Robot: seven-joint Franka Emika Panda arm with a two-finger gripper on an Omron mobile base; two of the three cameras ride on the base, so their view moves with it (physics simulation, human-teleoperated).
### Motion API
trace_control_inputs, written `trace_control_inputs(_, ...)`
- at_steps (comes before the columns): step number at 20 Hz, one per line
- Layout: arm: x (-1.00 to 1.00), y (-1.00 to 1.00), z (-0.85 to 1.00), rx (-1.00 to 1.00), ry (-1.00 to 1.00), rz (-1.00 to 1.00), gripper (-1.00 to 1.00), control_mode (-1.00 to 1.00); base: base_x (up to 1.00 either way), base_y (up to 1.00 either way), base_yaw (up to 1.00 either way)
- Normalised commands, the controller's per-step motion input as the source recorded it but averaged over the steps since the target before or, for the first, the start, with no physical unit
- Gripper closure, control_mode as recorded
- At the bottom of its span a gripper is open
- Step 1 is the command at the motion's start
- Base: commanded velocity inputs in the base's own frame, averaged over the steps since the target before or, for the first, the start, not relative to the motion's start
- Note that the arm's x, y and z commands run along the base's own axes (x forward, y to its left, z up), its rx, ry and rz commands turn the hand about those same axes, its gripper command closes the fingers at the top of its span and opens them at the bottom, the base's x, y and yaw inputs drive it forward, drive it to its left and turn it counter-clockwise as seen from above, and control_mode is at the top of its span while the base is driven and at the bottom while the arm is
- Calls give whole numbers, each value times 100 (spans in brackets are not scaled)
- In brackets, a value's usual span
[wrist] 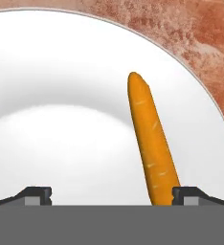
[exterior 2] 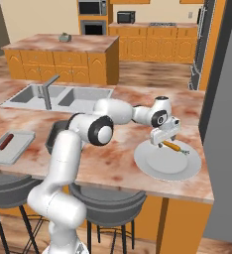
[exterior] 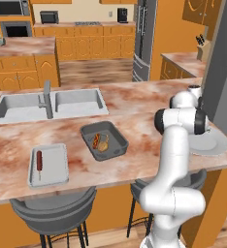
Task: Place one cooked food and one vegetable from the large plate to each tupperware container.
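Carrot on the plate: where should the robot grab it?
Across its middle, coming straight down from above. The carrot lies flat on the plate, long and thin, so the open tool should straddle its narrow width. It now sits beside one finger, so centring probably comes first.

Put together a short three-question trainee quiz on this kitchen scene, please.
1. True or false: the carrot lies on the plate.
2. Which container holds two foods? A) the tub B) the tray
3. Fill in: the gripper hovers over the plate with its jaws ____.

Key: 1 true; 2 A; 3 open.
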Motion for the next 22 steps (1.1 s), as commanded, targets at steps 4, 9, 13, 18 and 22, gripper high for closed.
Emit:
trace_control_inputs(4,20,-18,-39,0,4,2,-100,-100,0,0,0)
trace_control_inputs(9,0,-1,-57,0,0,6,-100,-100,0,0,0)
trace_control_inputs(13,-1,0,-71,0,0,8,-100,-100,0,0,0)
trace_control_inputs(18,-1,4,-74,-2,0,11,100,-100,0,0,0)
trace_control_inputs(22,-79,3,-100,-3,-5,6,100,-100,0,0,0)
